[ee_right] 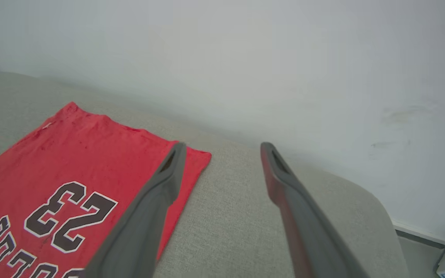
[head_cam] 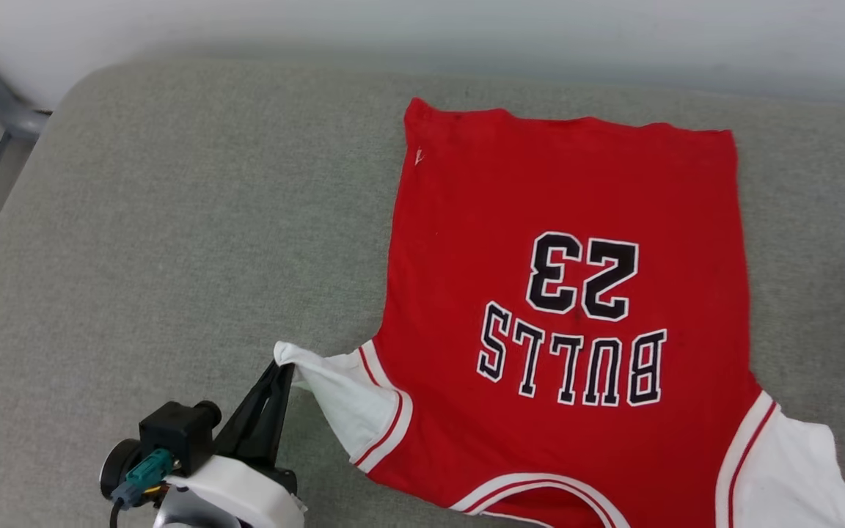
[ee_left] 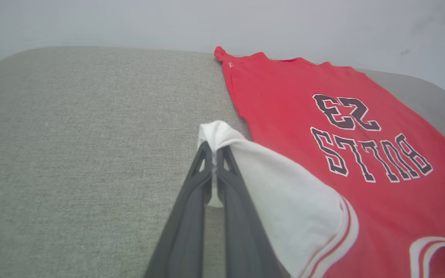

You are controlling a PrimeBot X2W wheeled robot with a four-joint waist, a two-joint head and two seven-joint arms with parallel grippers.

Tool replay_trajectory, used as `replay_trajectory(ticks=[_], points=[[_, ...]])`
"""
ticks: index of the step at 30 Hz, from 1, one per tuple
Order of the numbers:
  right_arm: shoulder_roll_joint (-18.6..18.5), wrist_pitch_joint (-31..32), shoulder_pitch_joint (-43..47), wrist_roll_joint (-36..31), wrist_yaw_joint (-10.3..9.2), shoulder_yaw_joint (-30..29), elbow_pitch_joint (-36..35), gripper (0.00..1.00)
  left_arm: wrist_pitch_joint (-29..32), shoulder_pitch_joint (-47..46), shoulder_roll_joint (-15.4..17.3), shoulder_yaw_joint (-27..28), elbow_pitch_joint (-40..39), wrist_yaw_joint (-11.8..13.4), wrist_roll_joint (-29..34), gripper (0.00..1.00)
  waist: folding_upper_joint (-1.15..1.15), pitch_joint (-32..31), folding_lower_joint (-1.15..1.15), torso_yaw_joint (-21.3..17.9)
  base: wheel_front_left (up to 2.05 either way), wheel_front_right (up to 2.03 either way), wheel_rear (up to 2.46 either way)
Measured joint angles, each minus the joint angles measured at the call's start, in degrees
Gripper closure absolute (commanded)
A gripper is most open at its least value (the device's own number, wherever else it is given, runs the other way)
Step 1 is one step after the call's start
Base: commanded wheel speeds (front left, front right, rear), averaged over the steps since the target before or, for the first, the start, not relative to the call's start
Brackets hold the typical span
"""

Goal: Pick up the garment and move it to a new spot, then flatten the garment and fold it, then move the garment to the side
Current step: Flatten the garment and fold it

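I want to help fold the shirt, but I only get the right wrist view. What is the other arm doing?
Observer: The left gripper has its jaws shut on a white sleeve of the garment.
Operator: Is that sleeve flat?
Observer: No, its tip is bunched up between the jaws, over the grey cushion.
Operator: Is there another sleeve?
Observer: Yes, a second white sleeve lies on the cushion at the opposite side of the shirt.
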Motion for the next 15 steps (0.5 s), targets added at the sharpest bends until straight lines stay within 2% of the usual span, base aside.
replay_trajectory(ticks=[8, 12, 15], points=[[-3.19, 25.03, -16.95, 3.02, 0.01, 8.33, 8.61, 0.0, 0.0, -2.56, -4.72, 1.99, -0.83, -2.24, 4.01, 1.0, 0.0, 7.05, 0.0, 4.05, 0.0, 0.0, 0.0], [-2.79, 33.48, -24.79, 1.82, 0.0, 8.86, 14.12, 0.0, 0.0, -4.53, -7.24, 2.75, -0.99, -4.05, 5.89, 1.0, 0.0, 10.93, 0.0, 5.76, 0.0, 0.0, 0.0], [-2.35, 36.87, -29.29, -0.48, 0.0, 8.61, 17.0, 0.0, 0.0, -5.92, -9.32, 2.96, -0.88, -5.46, 7.16, 1.0, 0.0, 13.87, 0.0, 7.17, 0.0, 0.0, 0.0]])
